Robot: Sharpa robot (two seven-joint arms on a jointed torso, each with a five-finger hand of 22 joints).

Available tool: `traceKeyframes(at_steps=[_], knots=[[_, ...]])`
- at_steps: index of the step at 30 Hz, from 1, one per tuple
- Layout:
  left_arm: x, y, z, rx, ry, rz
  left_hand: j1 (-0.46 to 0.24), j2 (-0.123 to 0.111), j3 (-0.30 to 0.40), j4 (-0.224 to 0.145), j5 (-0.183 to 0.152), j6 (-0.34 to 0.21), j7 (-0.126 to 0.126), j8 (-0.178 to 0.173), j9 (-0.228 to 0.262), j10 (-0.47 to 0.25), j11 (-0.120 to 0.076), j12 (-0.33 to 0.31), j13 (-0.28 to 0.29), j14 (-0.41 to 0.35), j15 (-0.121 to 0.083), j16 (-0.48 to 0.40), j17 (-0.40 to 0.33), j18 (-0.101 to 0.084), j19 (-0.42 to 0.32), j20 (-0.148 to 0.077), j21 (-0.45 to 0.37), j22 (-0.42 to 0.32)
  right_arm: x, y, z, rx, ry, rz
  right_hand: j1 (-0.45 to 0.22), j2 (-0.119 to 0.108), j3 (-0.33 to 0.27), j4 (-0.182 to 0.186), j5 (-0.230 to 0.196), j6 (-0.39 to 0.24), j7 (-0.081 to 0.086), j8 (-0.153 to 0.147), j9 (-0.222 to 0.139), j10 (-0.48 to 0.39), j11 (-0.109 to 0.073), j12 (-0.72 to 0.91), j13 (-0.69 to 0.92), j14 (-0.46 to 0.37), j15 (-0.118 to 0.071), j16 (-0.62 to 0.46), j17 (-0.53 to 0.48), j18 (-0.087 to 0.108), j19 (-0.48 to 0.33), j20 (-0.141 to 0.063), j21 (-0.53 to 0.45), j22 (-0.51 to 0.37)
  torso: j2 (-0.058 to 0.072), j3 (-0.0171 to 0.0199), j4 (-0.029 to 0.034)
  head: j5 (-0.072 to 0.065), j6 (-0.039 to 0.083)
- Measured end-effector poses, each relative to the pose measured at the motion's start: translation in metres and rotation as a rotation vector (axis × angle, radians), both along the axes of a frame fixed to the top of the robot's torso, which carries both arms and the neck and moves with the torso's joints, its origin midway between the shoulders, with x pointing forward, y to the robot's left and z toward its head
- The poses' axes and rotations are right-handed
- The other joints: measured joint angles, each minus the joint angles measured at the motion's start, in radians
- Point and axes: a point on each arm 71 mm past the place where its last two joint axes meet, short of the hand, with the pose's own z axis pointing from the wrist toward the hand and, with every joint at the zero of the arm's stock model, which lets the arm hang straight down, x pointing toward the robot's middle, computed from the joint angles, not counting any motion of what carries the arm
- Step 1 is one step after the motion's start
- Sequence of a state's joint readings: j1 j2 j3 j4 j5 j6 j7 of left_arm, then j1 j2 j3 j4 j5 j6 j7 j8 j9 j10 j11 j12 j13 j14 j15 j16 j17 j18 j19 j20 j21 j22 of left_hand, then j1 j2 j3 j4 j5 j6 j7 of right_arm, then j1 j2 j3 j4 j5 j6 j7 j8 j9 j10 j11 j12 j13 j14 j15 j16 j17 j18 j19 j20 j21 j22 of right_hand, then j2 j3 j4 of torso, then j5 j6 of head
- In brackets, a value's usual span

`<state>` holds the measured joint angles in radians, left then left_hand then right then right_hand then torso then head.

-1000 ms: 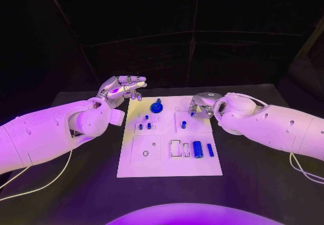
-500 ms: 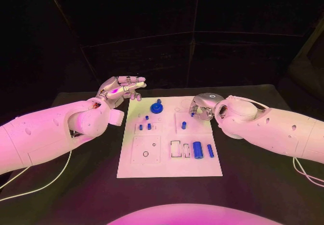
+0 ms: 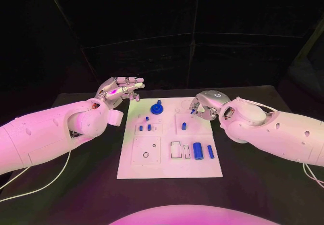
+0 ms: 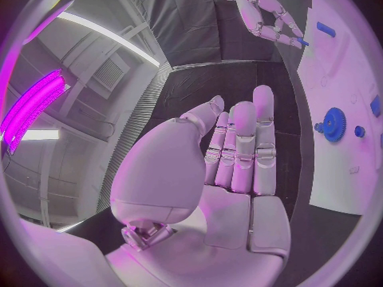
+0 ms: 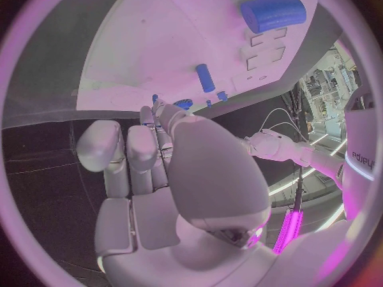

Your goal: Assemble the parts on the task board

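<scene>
White task board [image 3: 169, 161] lies mid-surface [image 3: 256, 187], with bare dark margin all round, widest toward 3 and 9 o'clock; the blue cylinder [image 3: 198, 150] rests at the board's 4 o'clock and could roll if brushed; at 12 o'clock stands the gear [image 3: 157, 108]; at 1 o'clock the right robot hand [image 3: 202, 107] pinches a small blue peg [image 4: 302, 42], which may slip or tilt on insertion; at 11 o'clock the left robot hand [image 3: 121, 89] hovers empty, fingers loosely apart, just off the board's edge.

Task board [image 3: 135, 166] sits mid-table [image 3: 263, 187]. Gear [image 3: 157, 109] stands at its far edge, fat cylinder [image 3: 198, 150] lies toward the near right, thin pin [image 3: 210, 150] just right of it.
</scene>
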<state>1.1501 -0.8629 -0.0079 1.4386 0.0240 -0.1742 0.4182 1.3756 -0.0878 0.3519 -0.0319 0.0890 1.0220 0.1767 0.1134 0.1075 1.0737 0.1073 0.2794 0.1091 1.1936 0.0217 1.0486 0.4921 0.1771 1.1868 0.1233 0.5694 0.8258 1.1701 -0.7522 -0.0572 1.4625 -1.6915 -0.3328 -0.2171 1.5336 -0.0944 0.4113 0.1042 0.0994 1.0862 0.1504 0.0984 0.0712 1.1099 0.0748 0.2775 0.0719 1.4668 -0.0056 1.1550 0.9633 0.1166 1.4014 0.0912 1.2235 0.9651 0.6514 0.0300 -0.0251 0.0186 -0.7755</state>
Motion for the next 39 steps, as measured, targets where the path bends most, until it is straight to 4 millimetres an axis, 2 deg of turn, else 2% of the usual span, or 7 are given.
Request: traceKeyframes(at_steps=[4,8,13,20,27,32,39], knots=[[0.000,0.000,0.000,0.000,0.000,0.001,0.000,0.000,0.000,0.000,0.000,0.000,0.000,0.000,0.000,0.000,0.000,0.000,0.000,0.000,0.000,0.000,0.000,0.000,0.000,0.000,0.000,0.000,-0.011,-0.002,0.011,0.030,-0.021,0.017,-0.003,0.000,0.007,-0.001,0.000,0.003,-0.003,0.000,0.000,0.002,-0.002,-0.004,0.000,0.000,0.000,0.000,0.000,0.000,0.000,0.000,0.000,0.002,0.000,-0.0004,0.0006,0.001,0.000],[0.001,0.003,0.000,0.003,0.000,0.007,0.000,0.000,0.000,0.000,0.000,0.000,0.000,0.000,0.000,0.000,0.000,0.000,0.000,0.000,0.000,0.000,-0.001,0.000,0.000,0.000,0.000,0.000,-0.023,0.005,0.023,0.066,-0.040,0.048,-0.003,0.000,0.008,-0.002,0.000,0.004,-0.003,0.000,0.000,0.002,-0.002,-0.004,0.000,0.000,0.000,0.000,0.000,0.000,0.000,0.000,0.004,0.004,0.001,-0.0009,0.0006,0.010,-0.001],[0.004,0.003,-0.001,0.005,-0.001,0.012,0.000,0.000,0.000,0.000,0.000,0.000,0.000,0.000,0.000,0.000,0.000,0.000,0.000,0.000,0.000,0.000,-0.002,0.000,0.000,0.000,0.000,0.000,-0.038,0.034,0.033,0.110,-0.041,0.121,-0.002,0.000,0.011,-0.005,0.000,0.007,0.000,0.000,-0.001,0.004,0.000,-0.004,0.000,0.000,0.000,0.000,0.000,0.000,0.004,-0.004,0.004,0.004,0.001,-0.0012,-0.0013,0.019,-0.001],[0.005,-0.001,-0.001,0.004,-0.001,0.008,0.000,0.000,0.000,0.000,0.000,-0.002,0.002,0.000,0.000,-0.007,0.000,0.003,0.000,0.000,0.000,0.000,-0.003,0.000,0.000,0.000,0.000,-0.001,-0.049,0.079,0.035,0.133,-0.011,0.215,-0.007,-0.005,0.024,-0.012,0.000,0.007,0.000,-0.001,-0.001,0.005,0.002,-0.004,0.000,0.000,0.000,0.000,0.000,0.000,0.004,-0.004,0.004,0.004,0.001,-0.0020,-0.0004,0.042,-0.006],[0.007,-0.002,-0.001,0.004,-0.004,0.010,0.000,0.000,0.000,0.000,0.000,-0.004,0.004,0.000,-0.001,-0.011,0.003,0.004,0.000,0.000,0.000,0.000,-0.003,0.000,0.000,0.000,0.000,-0.001,-0.059,0.106,0.018,0.099,0.049,0.278,-0.007,-0.005,0.028,-0.016,0.000,0.007,0.000,-0.001,-0.001,0.005,0.002,-0.008,0.000,0.000,0.000,0.000,0.000,0.000,0.003,-0.004,0.004,0.004,0.002,-0.0026,0.0007,0.072,-0.021],[0.007,-0.004,0.000,0.003,-0.005,0.008,0.000,0.000,0.000,0.000,0.000,-0.004,0.004,0.000,-0.001,-0.011,0.003,0.004,0.000,0.000,0.000,0.000,-0.004,0.000,0.000,0.000,0.000,-0.001,-0.069,0.119,0.000,0.059,0.094,0.315,-0.007,-0.005,0.028,-0.016,0.000,0.007,0.000,-0.001,-0.001,0.005,0.002,-0.008,0.000,0.000,0.000,0.000,-0.002,0.000,0.003,-0.004,0.004,0.004,0.002,-0.0026,-0.0007,0.081,-0.031],[0.008,-0.006,0.000,0.002,-0.006,0.005,0.000,0.000,0.000,0.000,0.000,-0.004,0.004,0.000,-0.001,-0.011,0.003,0.004,0.000,0.000,0.000,0.000,-0.004,0.000,0.000,0.000,0.000,-0.001,-0.076,0.126,-0.021,0.017,0.136,0.334,-0.007,-0.005,0.029,-0.018,0.000,0.006,0.000,-0.001,-0.001,0.005,0.002,-0.008,-0.001,0.000,0.000,0.000,-0.002,0.000,0.003,-0.004,0.004,0.004,0.001,-0.0021,-0.0009,0.092,-0.039]])
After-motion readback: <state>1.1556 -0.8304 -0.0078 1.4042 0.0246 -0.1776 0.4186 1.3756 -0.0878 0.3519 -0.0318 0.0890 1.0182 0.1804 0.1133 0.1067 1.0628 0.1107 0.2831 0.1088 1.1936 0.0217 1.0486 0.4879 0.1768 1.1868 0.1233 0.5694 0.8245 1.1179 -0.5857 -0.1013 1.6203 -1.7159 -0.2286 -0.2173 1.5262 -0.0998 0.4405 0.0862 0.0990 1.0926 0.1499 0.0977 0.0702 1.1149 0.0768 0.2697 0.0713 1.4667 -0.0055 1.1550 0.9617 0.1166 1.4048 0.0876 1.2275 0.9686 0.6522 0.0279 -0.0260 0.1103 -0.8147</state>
